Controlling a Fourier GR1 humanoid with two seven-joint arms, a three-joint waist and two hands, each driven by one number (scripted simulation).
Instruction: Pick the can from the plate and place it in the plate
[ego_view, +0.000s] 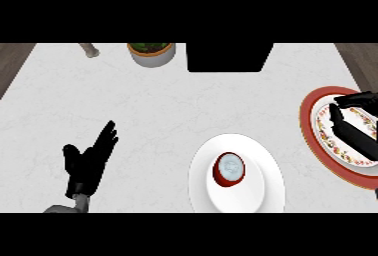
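Two plates are on the worktop (162, 110) here, so get that straight first: a plain white plate (255, 195) and a red-rimmed patterned plate (325, 150) off to the right of it. The can (229, 169) is standing upright on the white plate, a bit left of its middle, top facing up at you. Nothing is touching it.

Your right hand (353, 127) is hanging over the patterned plate, well apart from the can, with its fingers looking fairly straight and not closed on anything. So I'd say the step in hand is the reach and grab, not yet started. Bring that hand left, across to the white plate, and come down with the thumb on one side of the can and the fingers on the other. Keep them spread until the can is properly between them, then close. It's a small round thing on a smooth plate, so a nudge from the side could tip or slide it. Then lift clear of the white plate's rim before you carry it right to the patterned plate.

Your left hand (90, 160) is resting well left of the white plate, fingers up and apart, holding nothing.

Count: one can, two plates, plus one potted plant (151, 52) and one dark box (227, 57) at the far edge.
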